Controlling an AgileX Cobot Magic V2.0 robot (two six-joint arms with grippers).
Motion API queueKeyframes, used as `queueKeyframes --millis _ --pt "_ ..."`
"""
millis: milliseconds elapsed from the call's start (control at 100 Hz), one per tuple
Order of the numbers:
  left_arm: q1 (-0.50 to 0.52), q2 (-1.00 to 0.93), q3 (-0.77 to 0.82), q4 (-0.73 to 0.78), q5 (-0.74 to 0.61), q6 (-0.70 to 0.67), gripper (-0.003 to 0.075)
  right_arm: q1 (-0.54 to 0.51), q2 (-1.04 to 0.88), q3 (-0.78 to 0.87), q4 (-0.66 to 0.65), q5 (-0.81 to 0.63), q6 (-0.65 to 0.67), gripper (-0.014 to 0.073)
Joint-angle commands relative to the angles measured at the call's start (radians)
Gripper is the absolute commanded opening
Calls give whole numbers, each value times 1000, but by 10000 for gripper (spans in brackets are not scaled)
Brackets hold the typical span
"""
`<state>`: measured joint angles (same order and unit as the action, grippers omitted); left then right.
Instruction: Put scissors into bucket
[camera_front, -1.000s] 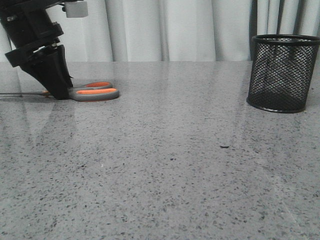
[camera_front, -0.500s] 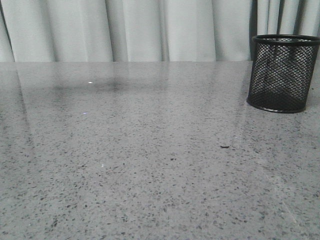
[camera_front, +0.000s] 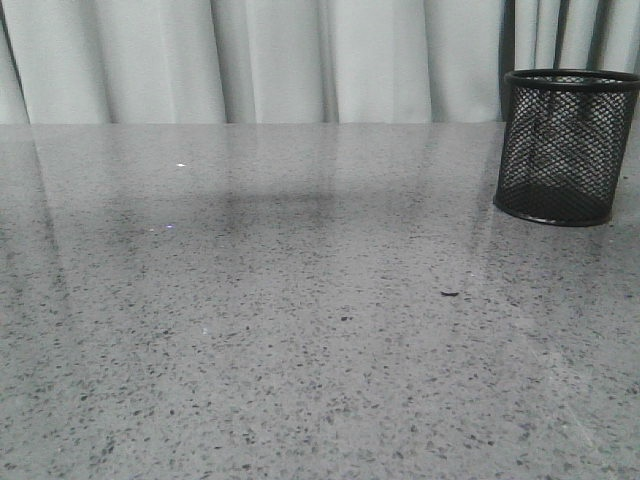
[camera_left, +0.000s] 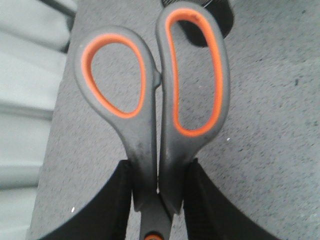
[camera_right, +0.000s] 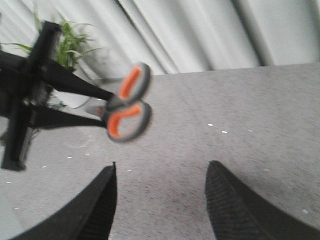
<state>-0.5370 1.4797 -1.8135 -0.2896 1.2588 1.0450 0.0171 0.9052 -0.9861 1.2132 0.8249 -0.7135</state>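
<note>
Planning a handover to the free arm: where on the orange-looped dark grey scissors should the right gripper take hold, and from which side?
Probably the handle loops. The dark grey scissors with orange loops are clamped by the left gripper just below the handles, near the pivot, so only the loops stick out free. The open right gripper faces them and could close across both loops from the handle end, though that view is blurred.

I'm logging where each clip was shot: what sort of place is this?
Probably an indoor lab or office set up for tabletop tests: a grey speckled stone-look table, pale curtains as a backdrop, a potted plant behind, and only a mesh bucket and scissors as props.
</note>
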Motion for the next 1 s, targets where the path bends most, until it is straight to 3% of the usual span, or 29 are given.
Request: queueKeyframes --millis 0,310,700,820,990 --pt "-53 -44 -34 -31 -63 -24 -11 -2 30 -64 101 19 -35 357" --pt "-186 -46 -34 -27 -151 -46 -11 -2 129 -150 126 133 -35 357" --pt "-221 -43 -34 -27 -209 -69 -11 -2 182 -163 196 180 -82 352" --pt "-221 -43 -34 -31 -220 -69 -11 -2 191 -163 241 188 -118 237" --pt "-221 -43 -34 -33 -229 -75 -6 -2 194 -163 252 192 -131 -79"
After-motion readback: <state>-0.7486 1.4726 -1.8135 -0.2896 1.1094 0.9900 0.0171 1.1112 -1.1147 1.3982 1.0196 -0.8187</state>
